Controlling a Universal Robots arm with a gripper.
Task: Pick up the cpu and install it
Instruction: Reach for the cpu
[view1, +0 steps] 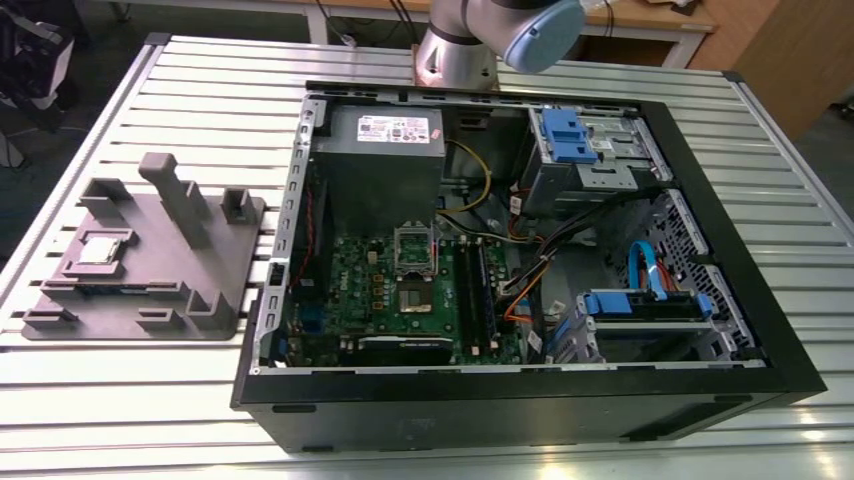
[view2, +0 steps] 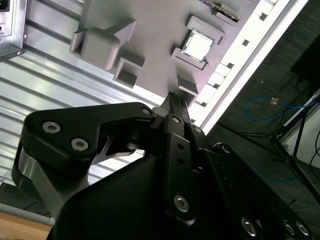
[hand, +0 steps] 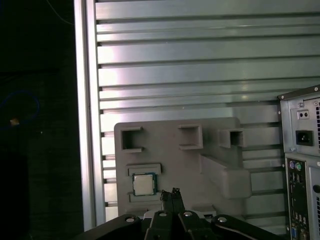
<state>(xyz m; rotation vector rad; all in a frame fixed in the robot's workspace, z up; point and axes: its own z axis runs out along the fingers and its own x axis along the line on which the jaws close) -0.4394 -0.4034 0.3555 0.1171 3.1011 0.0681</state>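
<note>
cpu (view1: 104, 245) seated in recess of grey fixture (view1: 220, 275) on worktop (view1: 134, 400), beside open pc case (view1: 534, 400). Recess likely keeps chip square for pickup. claw (hand: 170, 192) tips pressed together, empty, hangs above fixture near cpu, apparently clear of it.
</note>
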